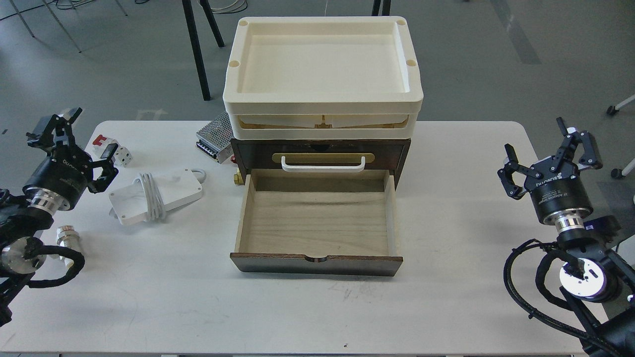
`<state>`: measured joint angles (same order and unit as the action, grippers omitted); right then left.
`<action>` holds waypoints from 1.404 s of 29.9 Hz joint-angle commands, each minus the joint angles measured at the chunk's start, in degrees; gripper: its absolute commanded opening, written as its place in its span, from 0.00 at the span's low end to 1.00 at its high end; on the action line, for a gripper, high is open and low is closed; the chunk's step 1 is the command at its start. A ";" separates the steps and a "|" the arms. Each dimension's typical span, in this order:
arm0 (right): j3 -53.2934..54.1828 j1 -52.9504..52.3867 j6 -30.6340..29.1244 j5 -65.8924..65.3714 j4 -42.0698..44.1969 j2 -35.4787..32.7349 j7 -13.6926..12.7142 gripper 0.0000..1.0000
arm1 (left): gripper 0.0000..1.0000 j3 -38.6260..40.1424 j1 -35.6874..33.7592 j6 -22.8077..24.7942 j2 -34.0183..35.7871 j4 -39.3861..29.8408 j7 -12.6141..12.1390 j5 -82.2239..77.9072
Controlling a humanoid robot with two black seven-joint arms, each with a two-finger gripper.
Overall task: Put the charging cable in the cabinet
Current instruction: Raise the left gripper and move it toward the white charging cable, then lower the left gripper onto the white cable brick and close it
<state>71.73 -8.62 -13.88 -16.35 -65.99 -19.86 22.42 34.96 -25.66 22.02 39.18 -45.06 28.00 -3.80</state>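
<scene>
2 open-fingered grippers (74, 144) (548, 151), charging cable (156, 196) outside cabinet (320, 148)

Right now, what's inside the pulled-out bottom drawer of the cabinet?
The open drawer of the cabinet shows only bare pale wood. The charging cable lies outside, on the table. The closed upper drawer's contents are hidden.

A flat white charging cable (158, 196), its cord wound around the middle of the rounded power brick, lies flat and slightly askew on the table just right of the left gripper (74, 144), whose spread jaws stand clear of it. Farther right, about midway between both pairs of jaws, sits the dark brown cabinet (320, 153), its lower drawer pulled fully out to show a bare pale wood interior, a white handle on the brass plate above, and a cream tray on top.
</scene>
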 commanded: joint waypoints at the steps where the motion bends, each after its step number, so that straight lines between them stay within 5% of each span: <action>1: -0.10 0.00 0.00 0.00 0.07 0.00 0.00 0.99 | 1.00 0.02 -0.18 -0.57 0.02 0.15 0.00 -0.24; 5: -0.01 0.00 0.00 0.00 0.07 0.00 0.00 1.00 | 1.00 0.11 -0.44 1.26 0.28 -0.72 0.00 -0.15; 7: -0.01 0.00 0.00 0.00 0.07 0.00 0.00 1.00 | 1.00 0.28 -0.36 5.90 0.37 0.32 0.00 0.02; 13: -0.01 0.00 0.00 0.00 0.07 0.00 0.00 1.00 | 1.00 -0.06 -1.84 5.98 4.31 1.99 0.00 -2.25; 19: 0.08 0.00 0.00 0.00 0.07 0.00 0.08 0.99 | 0.98 -0.33 -7.72 5.98 12.66 1.91 0.00 -29.27; 26: 0.16 0.00 -0.09 0.00 0.07 0.00 0.08 1.00 | 0.95 -0.33 -10.11 -6.46 16.98 0.85 0.00 -62.52; 34: 0.34 0.00 -0.18 0.00 0.07 -0.09 0.08 0.99 | 0.97 -1.47 -13.62 -6.47 19.27 -2.13 0.00 -86.97; 42: 0.52 0.00 -0.27 0.00 0.07 -0.09 0.08 1.00 | 0.99 -9.90 -14.94 -6.20 18.22 -6.80 0.00 -91.30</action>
<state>72.17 -8.62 -14.14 -16.35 -65.91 -19.95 22.50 28.21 -39.61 15.89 58.24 -51.38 28.01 -94.66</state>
